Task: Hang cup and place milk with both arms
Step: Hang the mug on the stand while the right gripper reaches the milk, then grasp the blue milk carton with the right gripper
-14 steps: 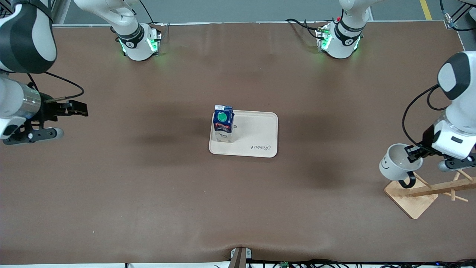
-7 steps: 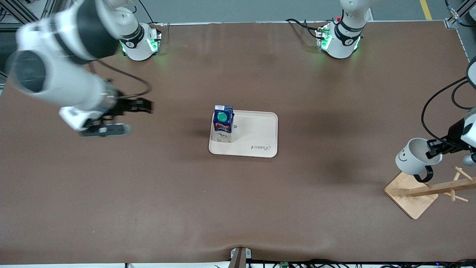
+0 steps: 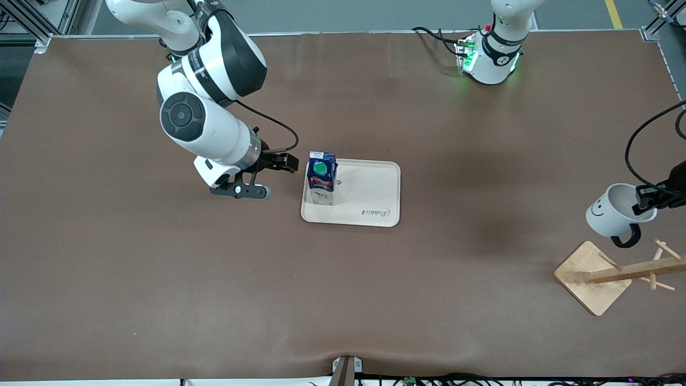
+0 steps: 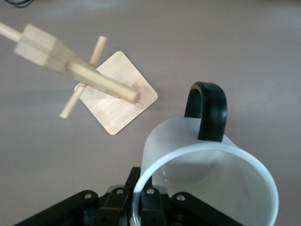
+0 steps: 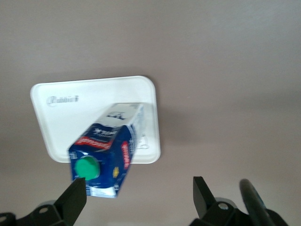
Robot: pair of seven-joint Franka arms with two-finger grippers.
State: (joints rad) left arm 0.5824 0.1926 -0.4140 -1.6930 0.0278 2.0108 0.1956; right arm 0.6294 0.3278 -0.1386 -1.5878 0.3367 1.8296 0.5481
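The left gripper (image 3: 646, 201) is clamping the cup (image 3: 613, 210) by its rim, over the table at 11 o'clock of the rack (image 3: 616, 276). The right gripper (image 3: 278, 163), fingers spread apart, is hanging beside the milk (image 3: 321, 178), which is standing upright on the tray (image 3: 370, 195). Risk: the handle (image 4: 207, 110) could miss the peg (image 4: 101, 81), or the right gripper could be tipping the carton.

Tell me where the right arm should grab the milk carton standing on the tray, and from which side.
Grip the milk across its flat blue side walls, below the sloped gable and green cap. Probably come down from above, from the right arm's end of the table, where the right gripper already waits open; the carton stands upright at that edge of the tray.
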